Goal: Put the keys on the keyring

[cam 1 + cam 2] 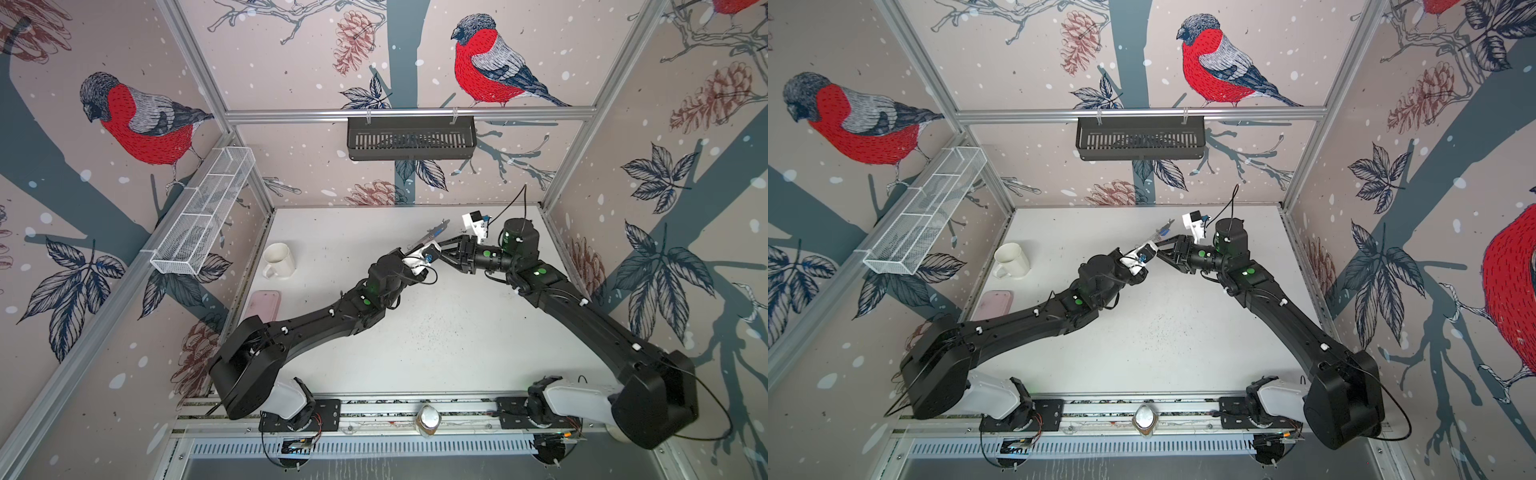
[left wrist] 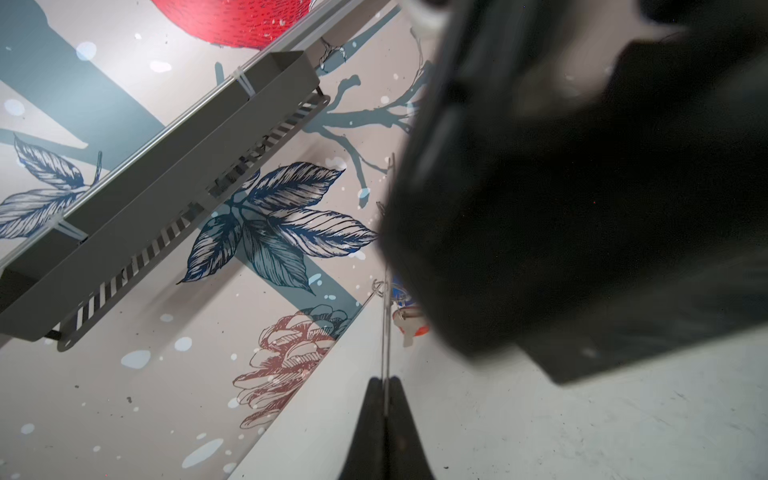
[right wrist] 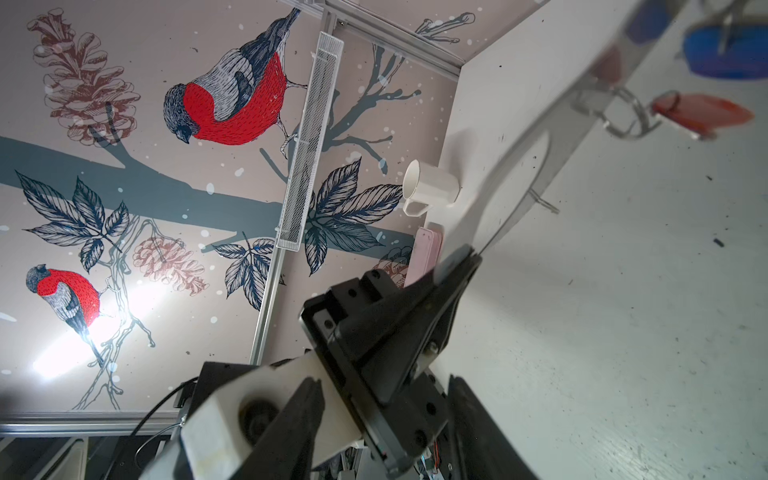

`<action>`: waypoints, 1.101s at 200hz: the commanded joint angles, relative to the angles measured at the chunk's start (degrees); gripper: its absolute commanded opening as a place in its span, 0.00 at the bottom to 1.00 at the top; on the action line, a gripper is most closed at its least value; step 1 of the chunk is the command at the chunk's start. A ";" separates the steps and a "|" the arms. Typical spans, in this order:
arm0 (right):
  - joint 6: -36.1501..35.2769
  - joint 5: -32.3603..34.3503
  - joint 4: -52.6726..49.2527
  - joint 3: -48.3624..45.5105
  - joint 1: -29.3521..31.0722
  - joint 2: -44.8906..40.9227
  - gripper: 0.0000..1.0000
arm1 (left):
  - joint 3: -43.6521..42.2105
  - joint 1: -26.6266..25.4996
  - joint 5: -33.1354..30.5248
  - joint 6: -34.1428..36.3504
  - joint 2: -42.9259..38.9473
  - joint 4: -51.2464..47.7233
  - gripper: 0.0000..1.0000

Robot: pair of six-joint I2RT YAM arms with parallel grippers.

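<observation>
A white mug stands near the left edge of the white table. A flat pink case lies just in front of the mug, its near end hidden by the left arm. A white wire basket hangs on the left wall and a black slotted rack on the back wall, both well apart from the grippers.

In the left wrist view the right gripper is a large dark blur that covers most of the keys.

The left gripper is pinched tight on the near end of the keyring holder, a thin grey plate seen edge-on from that wrist. The plate is held clear of the table and slants toward the back wall. The keys are at its far end, with the red and blue tags beside a silver ring that sits against the plate's edge (the blur there hides whether the ring is threaded through).

The right gripper has its jaws apart and holds nothing. Its tips are just beside the left gripper, whose body shows between the right fingers in the right wrist view.

The left arm reaches diagonally from the front left. The right arm comes from the front right and bends at the wrist to point leftward. The two meet over the back middle of the table.
</observation>
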 commanded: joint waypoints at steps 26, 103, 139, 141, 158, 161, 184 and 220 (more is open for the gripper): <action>-11.95 3.48 -10.66 2.00 -4.15 -6.00 0.51 | 9.08 0.22 -4.92 -9.69 2.81 -18.81 0.00; -20.95 14.01 -10.96 -4.77 -20.21 -18.26 0.54 | 17.57 0.26 11.70 -27.62 3.41 -35.88 0.00; -19.77 15.50 -5.31 -10.63 -24.04 -21.31 0.56 | 16.93 -0.02 17.98 -33.81 4.37 -35.76 0.00; -19.63 15.45 -4.99 -10.90 -24.15 -21.35 0.56 | 17.08 -0.09 18.10 -33.85 4.48 -35.93 0.00; -19.40 14.94 -3.17 -12.39 -25.14 -21.06 0.56 | 18.02 -0.79 18.66 -35.09 6.34 -36.46 0.00; -19.53 14.90 -2.98 -12.57 -25.15 -21.02 0.56 | 18.06 -0.83 19.11 -35.29 6.68 -36.38 0.00; -20.14 14.85 -2.29 -13.48 -25.75 -20.24 0.56 | 18.97 -1.11 23.12 -37.98 9.60 -34.33 0.00; -21.20 15.25 -2.73 -14.58 -26.79 -20.22 0.56 | 18.96 -0.88 25.72 -42.36 14.20 -30.49 0.00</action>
